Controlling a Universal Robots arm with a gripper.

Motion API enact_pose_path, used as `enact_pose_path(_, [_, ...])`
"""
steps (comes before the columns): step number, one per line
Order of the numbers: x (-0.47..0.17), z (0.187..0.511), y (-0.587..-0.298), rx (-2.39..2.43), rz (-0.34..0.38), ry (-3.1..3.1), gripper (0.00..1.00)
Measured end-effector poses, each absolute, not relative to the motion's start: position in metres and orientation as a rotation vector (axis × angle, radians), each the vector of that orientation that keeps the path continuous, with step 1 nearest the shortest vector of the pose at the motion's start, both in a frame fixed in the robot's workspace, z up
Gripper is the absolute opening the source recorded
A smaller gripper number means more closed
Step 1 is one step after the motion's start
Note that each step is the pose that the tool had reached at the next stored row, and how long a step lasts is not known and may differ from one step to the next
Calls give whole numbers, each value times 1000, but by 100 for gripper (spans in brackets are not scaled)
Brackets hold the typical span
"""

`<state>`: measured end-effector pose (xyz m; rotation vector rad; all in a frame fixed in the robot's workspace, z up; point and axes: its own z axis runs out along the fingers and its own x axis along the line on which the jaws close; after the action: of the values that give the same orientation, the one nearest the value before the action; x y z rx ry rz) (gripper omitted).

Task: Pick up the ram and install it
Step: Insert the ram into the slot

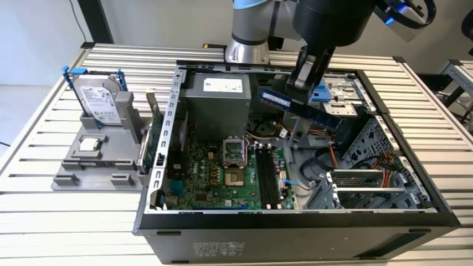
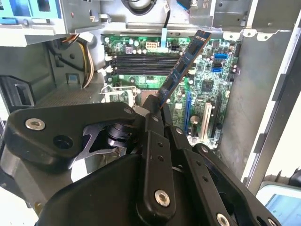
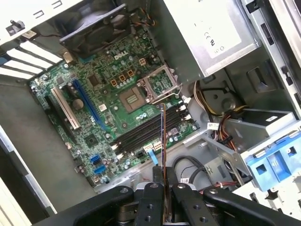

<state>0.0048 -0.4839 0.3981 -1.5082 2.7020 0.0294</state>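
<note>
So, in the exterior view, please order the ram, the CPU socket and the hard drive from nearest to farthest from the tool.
1. The ram, held in the tool above the case.
2. The CPU socket, on the motherboard inside the case.
3. The hard drive, outside the case, at the exterior view's left.

arm (image 1: 325, 22): its upper part ran off the exterior view's top edge.
ram (image 2: 184, 63): its gripped end sat buried between the fingers of the tool (image 2: 153, 107) in the second wrist view.
memory slots (image 3: 136, 135): partly covered by the ram's thin edge in the first wrist view.
case (image 1: 296, 238): front panel was cut by the exterior view's bottom edge.
</note>
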Motion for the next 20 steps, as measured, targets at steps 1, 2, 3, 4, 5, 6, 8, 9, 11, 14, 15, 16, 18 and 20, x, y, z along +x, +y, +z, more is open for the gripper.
enact_pose_path(1, [5,398,-484,-1499,29,2707,0])
enact_pose_path(2, [5,398,-484,-1490,29,2712,0])
enact_pose_path(3, [5,398,-484,-1480,29,2717,0])
enact_pose_path(4, [5,398,-484,-1471,28,2722,0])
enact_pose_path(5, [5,398,-484,-1462,28,2727,0])
enact_pose_path(6, [5,398,-484,-1453,28,2732,0])
enact_pose_path(8, [5,398,-484,-1434,27,2741,0])
enact_pose_path(9, [5,398,-484,-1425,27,2746,0])
enact_pose_path(11, [5,398,-484,-1407,27,2755,0])
enact_pose_path(14, [5,398,-484,-1380,26,2769,0])
enact_pose_path(15, [5,398,-484,-1371,26,2773,0])
enact_pose_path(16, [5,398,-484,-1362,25,2778,0])
enact_pose_path(18, [5,398,-484,-1344,25,2786,0])
enact_pose_path(20, [5,398,-484,-1325,24,2795,0])
